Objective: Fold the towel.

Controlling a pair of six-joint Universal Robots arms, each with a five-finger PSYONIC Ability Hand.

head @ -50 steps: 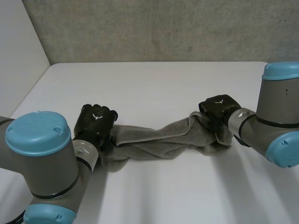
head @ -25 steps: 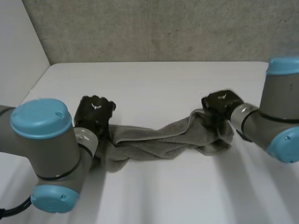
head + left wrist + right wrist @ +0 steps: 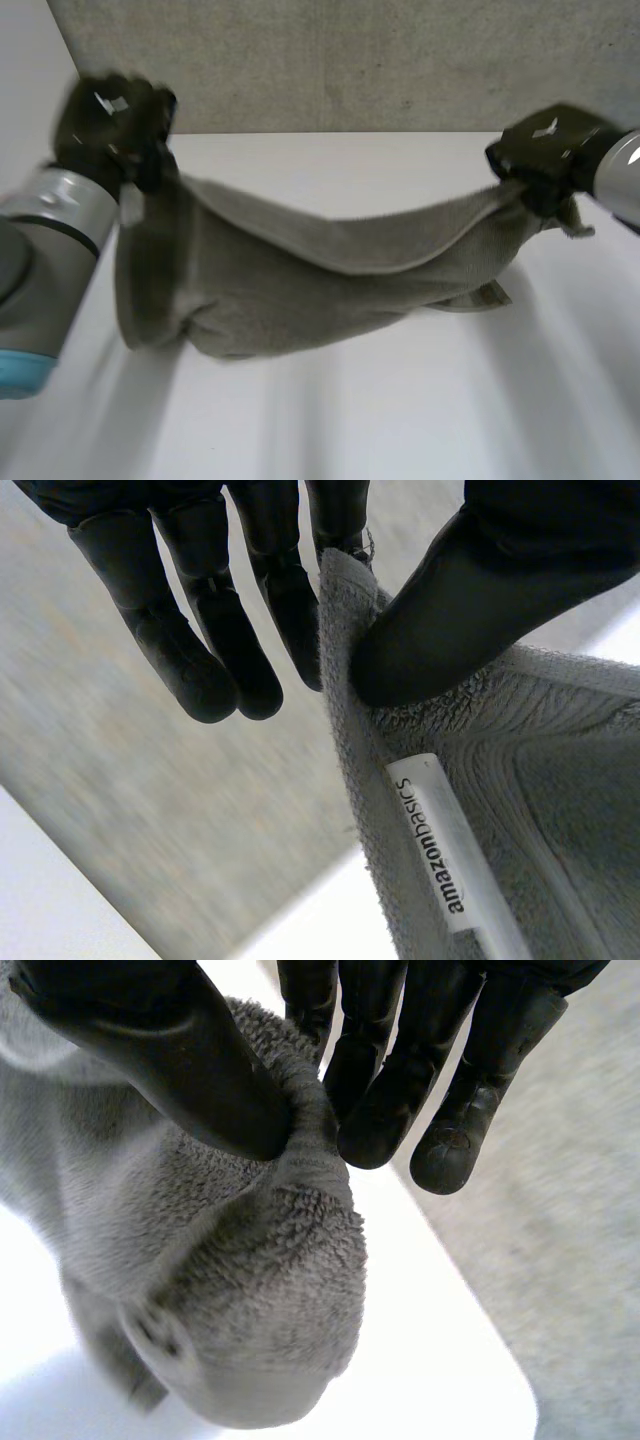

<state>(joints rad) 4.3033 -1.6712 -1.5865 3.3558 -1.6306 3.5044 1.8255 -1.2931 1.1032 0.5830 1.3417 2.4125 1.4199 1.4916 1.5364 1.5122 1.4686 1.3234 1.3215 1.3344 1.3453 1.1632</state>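
A grey towel (image 3: 300, 280) hangs stretched between my two hands above the white table (image 3: 400, 400), sagging in the middle, its lowest folds near the tabletop. My left hand (image 3: 110, 125) is raised at the far left and pinches one end of the towel (image 3: 520, 780) between thumb (image 3: 450, 610) and fingers (image 3: 290, 610); a white label (image 3: 450, 850) sits just below the grip. My right hand (image 3: 545, 150) is raised at the far right, thumb (image 3: 180, 1050) and fingers (image 3: 380, 1090) pinching the other end of the towel (image 3: 220, 1260), which bunches below the grip.
A grey wall (image 3: 350, 60) runs behind the table's far edge. My two arms (image 3: 45, 250) flank the towel at either side.
Both hands have lifted the towel off the table and pulled apart, the left up and to the left, the right up and to the right. The bunched towel has spread into a hanging sling.
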